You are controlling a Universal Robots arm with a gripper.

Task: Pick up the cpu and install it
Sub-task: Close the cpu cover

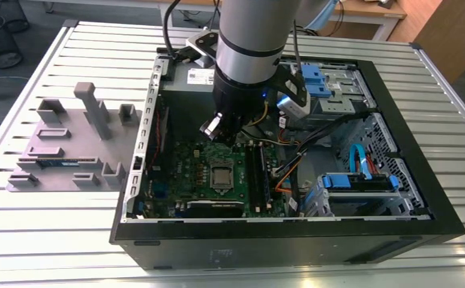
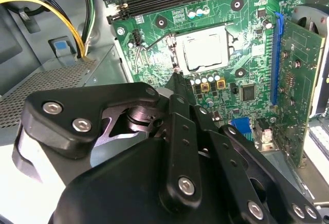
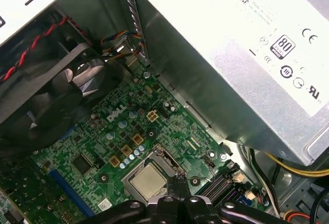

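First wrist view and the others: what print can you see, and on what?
Power supply: white label with a barcode, a badge and round approval marks; its fine print is too small to read.
Board: a white logo and tiny component marks, too small to read.
Case: small front label in the exterior view, blurred.

Open case top gives access to green board (image 1: 216, 174). Obstacles: power-supply box (image 3: 241, 59) beside socket (image 2: 203, 49), fan (image 3: 56, 100) opp. side, memory slots (image 1: 258, 171) and cable bundle (image 1: 296, 162) near; gripper (image 1: 225, 135) above board.
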